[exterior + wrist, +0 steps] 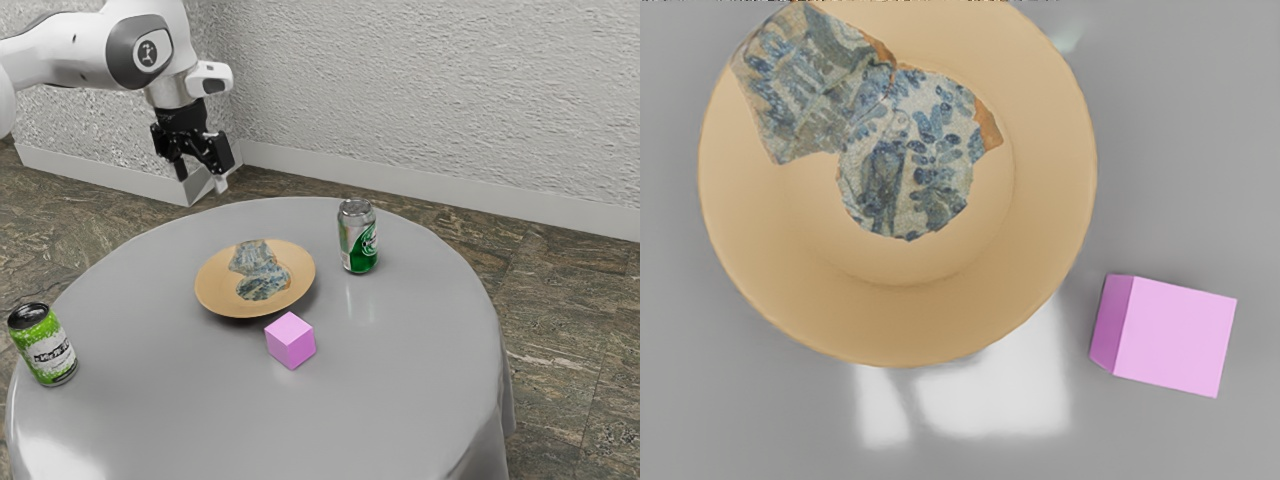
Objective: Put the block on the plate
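Table (200, 420) up front, and there's the block (290, 341) on it, just beside the plate (219, 300), lying low and toward the exterior view's right from the raised claw (202, 178), fingers wide, nothing between them!

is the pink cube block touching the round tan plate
Apart: the wrist view shows grey tabletop between the pink cube block and the round tan plate.
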Available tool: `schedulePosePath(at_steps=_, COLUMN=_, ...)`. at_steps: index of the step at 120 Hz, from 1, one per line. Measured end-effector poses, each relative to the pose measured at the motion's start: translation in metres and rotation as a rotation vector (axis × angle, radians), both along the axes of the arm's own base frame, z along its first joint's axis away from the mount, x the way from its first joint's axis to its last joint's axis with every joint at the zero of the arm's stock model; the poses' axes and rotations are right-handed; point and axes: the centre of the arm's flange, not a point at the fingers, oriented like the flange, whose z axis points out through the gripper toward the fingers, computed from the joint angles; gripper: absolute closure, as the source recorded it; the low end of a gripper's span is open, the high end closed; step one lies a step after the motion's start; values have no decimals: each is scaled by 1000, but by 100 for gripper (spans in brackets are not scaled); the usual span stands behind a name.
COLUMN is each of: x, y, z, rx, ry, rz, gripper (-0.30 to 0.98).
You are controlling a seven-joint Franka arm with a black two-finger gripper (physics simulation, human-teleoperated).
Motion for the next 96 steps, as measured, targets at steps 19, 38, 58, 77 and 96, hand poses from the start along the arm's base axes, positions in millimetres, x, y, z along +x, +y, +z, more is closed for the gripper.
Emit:
schedulePosePath(at_steps=19, x=1, y=0, z=-1, rx=2, ry=-4, rz=-4, gripper=0)
schedulePosePath(at_steps=38, x=1, y=-1, z=-8, rx=1, ry=8, rz=-8, gripper=0)
schedulePosePath(at_steps=58, x=-7, y=-44, z=-44, rx=-16, ry=82, rz=-79, gripper=0)
schedulePosePath(at_steps=77, x=-14, y=-70, z=-88, rx=-12, ry=115, rz=-124, gripper=0)
schedulePosePath(at_steps=96, x=-22, y=-99, z=-125, rx=26, ry=91, rz=-194, gripper=0)
